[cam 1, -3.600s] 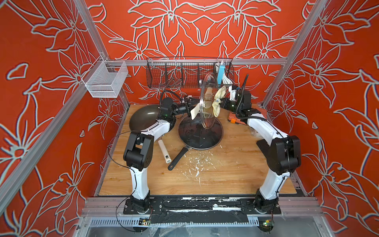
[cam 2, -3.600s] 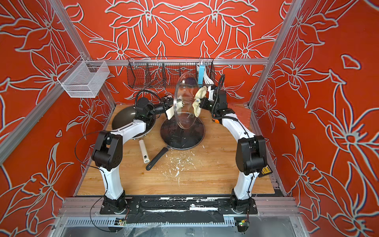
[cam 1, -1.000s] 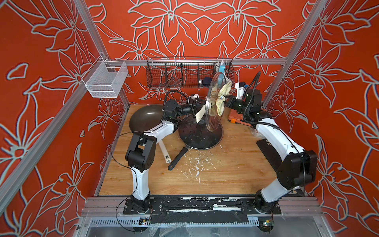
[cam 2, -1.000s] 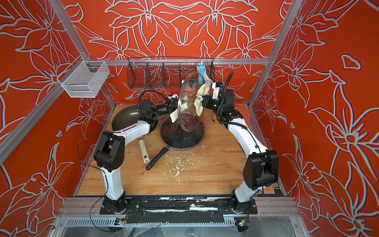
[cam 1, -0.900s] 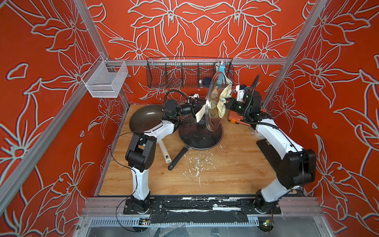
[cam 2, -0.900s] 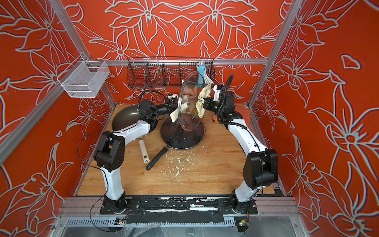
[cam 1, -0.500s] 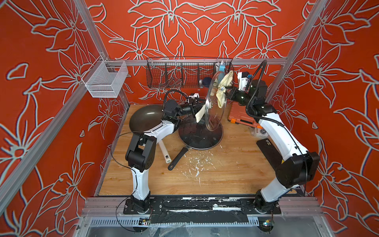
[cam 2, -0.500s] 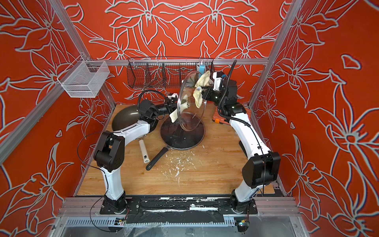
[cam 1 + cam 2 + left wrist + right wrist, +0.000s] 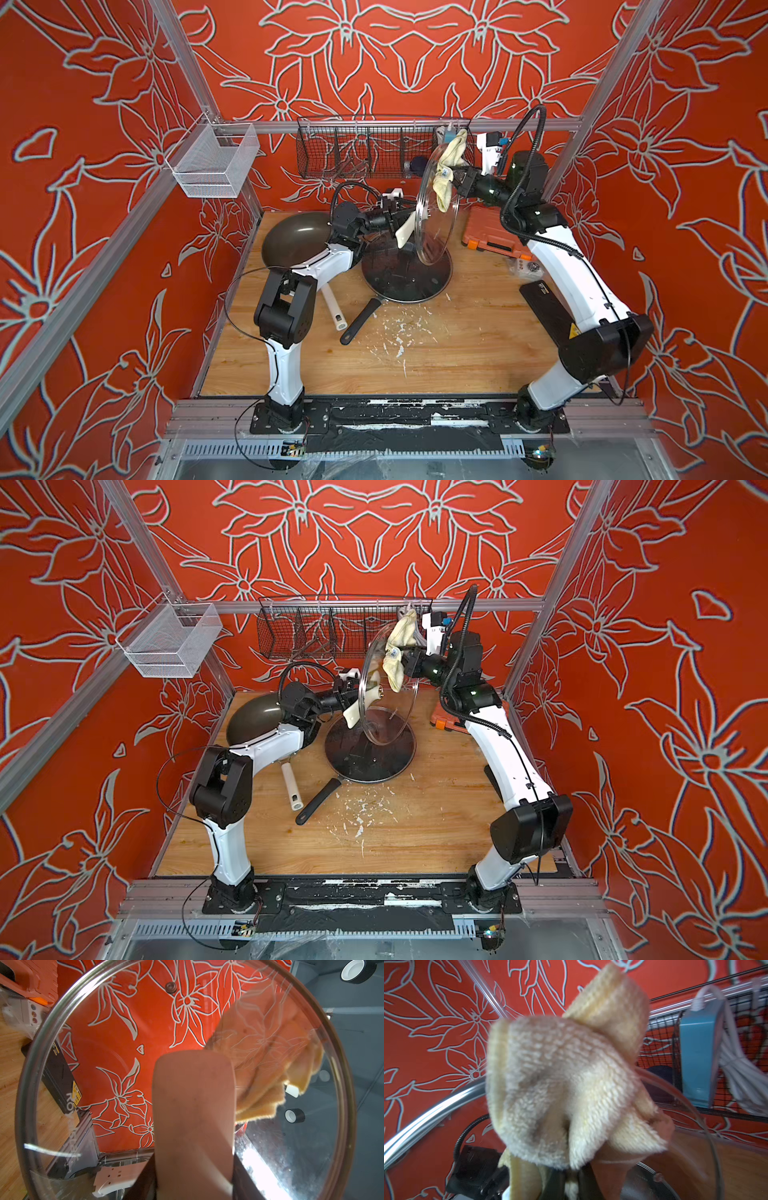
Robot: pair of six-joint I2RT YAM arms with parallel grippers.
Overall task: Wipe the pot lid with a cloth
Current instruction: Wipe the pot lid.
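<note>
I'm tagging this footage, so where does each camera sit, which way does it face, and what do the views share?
Both top views: high in front, looking down at the wooden table; both whole arms show, with left claw and right claw.
Left wrist: on the left arm, facing through the glass lid it holds; dark claw fingers flank the cream handle.
Right wrist: on the right arm, facing the cloth it grips; claw fingers barely show.
Shared: lid and cloth appear in all views.

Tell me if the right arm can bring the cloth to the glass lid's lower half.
Probably yes: the left hand holds the lid on edge; the glass below the cloth is bare on the side facing the right hand.
</note>
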